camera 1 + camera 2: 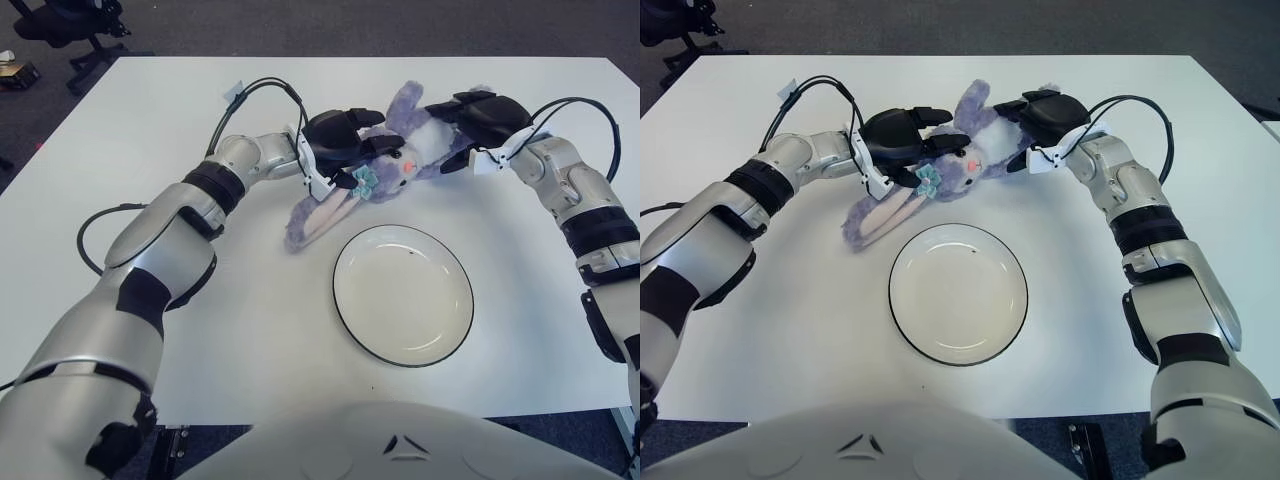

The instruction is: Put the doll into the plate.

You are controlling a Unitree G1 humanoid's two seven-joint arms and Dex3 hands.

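Observation:
A purple plush bunny doll (422, 146) with a teal bow lies on the white table, just behind the plate. Its long ears (316, 214) trail toward the front left. My left hand (348, 142) is curled over the doll's head from the left. From the right, my right hand (468, 128) is held open around the doll's body, with fingers on top and the thumb below. The white plate (402, 295) with a dark rim sits empty in front of the doll, apart from both hands.
An office chair (62, 24) stands on the floor beyond the table's far-left corner. The table's right edge (625, 120) runs close behind my right forearm. Black cables loop above both wrists.

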